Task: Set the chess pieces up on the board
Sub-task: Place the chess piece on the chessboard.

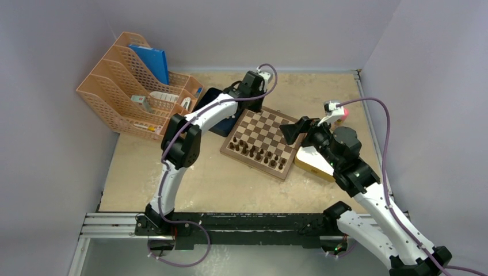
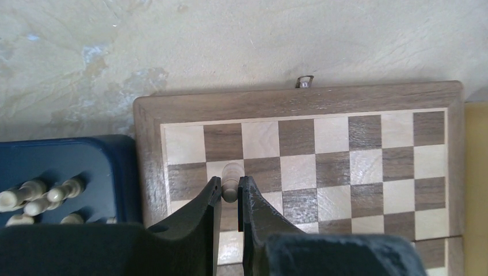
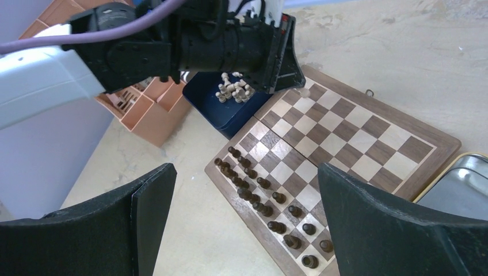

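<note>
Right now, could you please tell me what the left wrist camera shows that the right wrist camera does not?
Left wrist only: a close look at the left gripper shut on a pale piece near a corner of the board. Right wrist only: two rows of dark pieces, the orange rack, the metal tin. Both: the board and the blue tray holding pale pieces.

No text, label, brand, number or sign can be read anywhere.

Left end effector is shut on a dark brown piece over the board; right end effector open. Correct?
No: the left wrist view shows the piece in the left end effector is light beige. It is over the board, and the right end effector is open.
</note>
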{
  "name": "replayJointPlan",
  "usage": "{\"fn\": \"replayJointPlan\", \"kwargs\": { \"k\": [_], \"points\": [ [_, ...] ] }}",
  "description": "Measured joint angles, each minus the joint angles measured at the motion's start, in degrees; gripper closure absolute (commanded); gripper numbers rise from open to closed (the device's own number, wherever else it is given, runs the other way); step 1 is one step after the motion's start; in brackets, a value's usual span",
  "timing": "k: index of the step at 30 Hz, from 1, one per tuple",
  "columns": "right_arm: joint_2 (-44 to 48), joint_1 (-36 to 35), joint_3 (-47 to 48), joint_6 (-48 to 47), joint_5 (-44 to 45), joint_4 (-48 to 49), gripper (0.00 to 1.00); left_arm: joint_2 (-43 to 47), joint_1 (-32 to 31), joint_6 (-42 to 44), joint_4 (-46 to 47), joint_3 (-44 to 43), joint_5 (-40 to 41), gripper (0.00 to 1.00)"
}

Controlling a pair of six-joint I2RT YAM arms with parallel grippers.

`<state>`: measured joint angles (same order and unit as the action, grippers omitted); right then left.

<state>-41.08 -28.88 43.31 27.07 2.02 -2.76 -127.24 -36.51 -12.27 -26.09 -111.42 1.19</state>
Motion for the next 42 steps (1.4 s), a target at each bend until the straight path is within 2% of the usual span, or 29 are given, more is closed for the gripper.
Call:
{"fn": "replayJointPlan", "kwargs": {
  "k": [6,29,33,42],
  "points": [
    [0.3,0.0,0.0,-0.2,0.1,-0.5,0.05,-3.8,-0.5,0.2,0.4,-1.0,-0.4,0.91],
    [0.3,0.0,0.0,-0.8,0.9,-0.8,0.05,-7.1,-1.8,1.6,3.4,-4.4,-0.4,0.84],
    [0.3,0.0,0.0,-0.8,1.3,-0.8,0.05,-7.3,-2.0,2.0,3.4,-4.7,-0.3,0.79],
    [-0.2,0.0,0.0,-0.8,1.4,-0.8,0.05,-7.6,-2.3,2.9,3.3,-4.7,0.2,0.6]
  ]
}}
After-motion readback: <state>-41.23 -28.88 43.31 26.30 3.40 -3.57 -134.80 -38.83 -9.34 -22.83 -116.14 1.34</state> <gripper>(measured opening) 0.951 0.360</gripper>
